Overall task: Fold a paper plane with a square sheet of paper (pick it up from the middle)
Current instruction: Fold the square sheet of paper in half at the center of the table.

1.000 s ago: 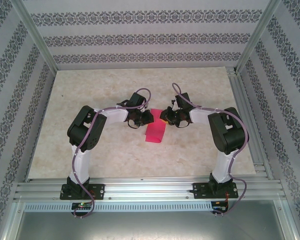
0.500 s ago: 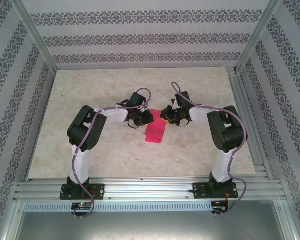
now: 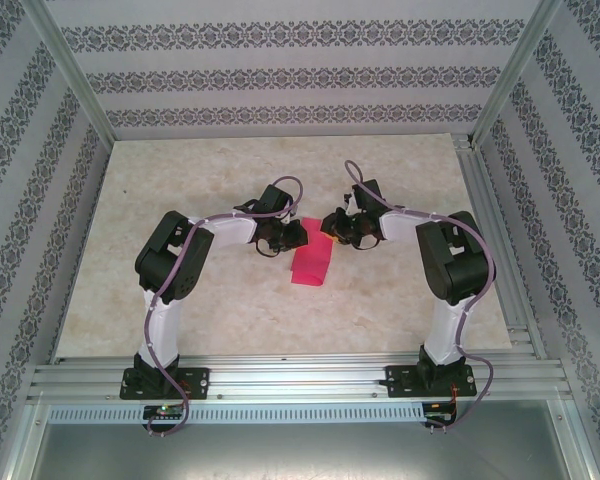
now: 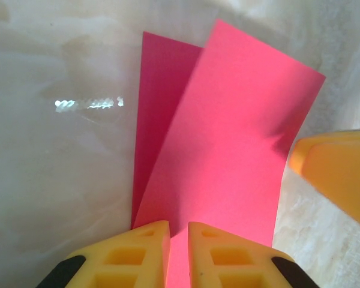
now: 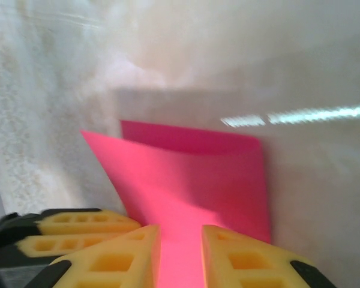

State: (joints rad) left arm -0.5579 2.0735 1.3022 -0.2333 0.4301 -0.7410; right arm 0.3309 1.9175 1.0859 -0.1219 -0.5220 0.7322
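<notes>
Though paper (image 3: pixel 312 264) unmoved, right end effector (image 3: pixel 328 226) farther

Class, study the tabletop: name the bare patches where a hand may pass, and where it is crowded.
Free: the far strip between back wall and arms; the near patch between pink sheet and front rail. Crowded: mid-table, where left claw and right claw meet at the sheet.

The square sheet of paper (image 4: pixel 228 150) is thin, smooth and matt. The worktop (image 3: pixel 210 180) looks glossy, like pale marbled stone. The left hand (image 4: pixel 179 228) has ribbed yellow plastic fingers (image 4: pixel 228 258).
</notes>
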